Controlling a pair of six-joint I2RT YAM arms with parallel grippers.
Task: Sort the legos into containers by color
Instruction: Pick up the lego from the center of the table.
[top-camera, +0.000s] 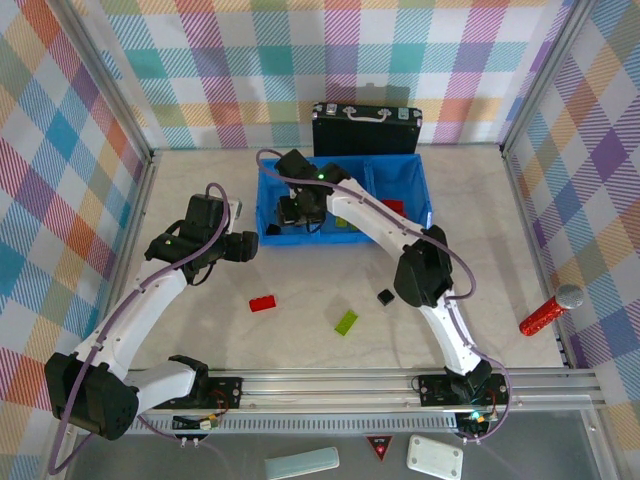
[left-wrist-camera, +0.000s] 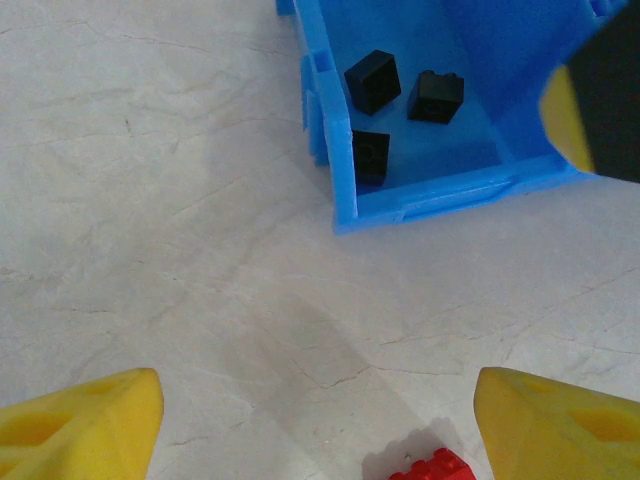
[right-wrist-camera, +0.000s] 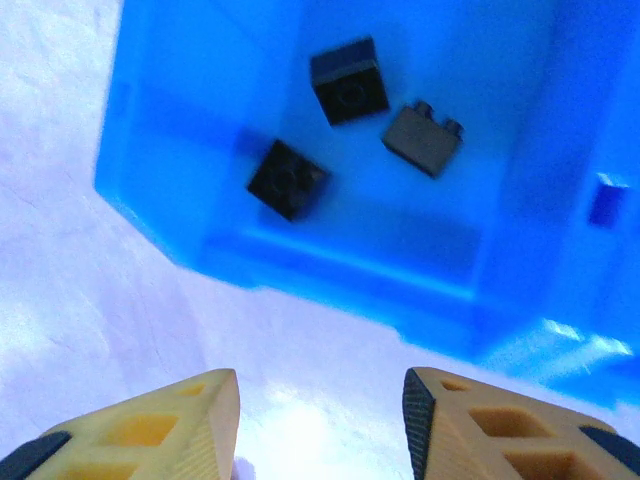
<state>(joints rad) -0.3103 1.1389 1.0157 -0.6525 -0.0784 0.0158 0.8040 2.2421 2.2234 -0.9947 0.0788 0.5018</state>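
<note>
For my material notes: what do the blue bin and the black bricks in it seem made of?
Blue bin: looks like moulded plastic, smooth and slightly glossy, with ribbed walls. Black bricks: probably hard plastic; crisp edges, studs, faint sheen.

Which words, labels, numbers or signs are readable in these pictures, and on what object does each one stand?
No text can be read.
Red triangular mark at the bottom of the top view: too small to read.
Blue bin, black case, black bricks: no writing visible.
</note>
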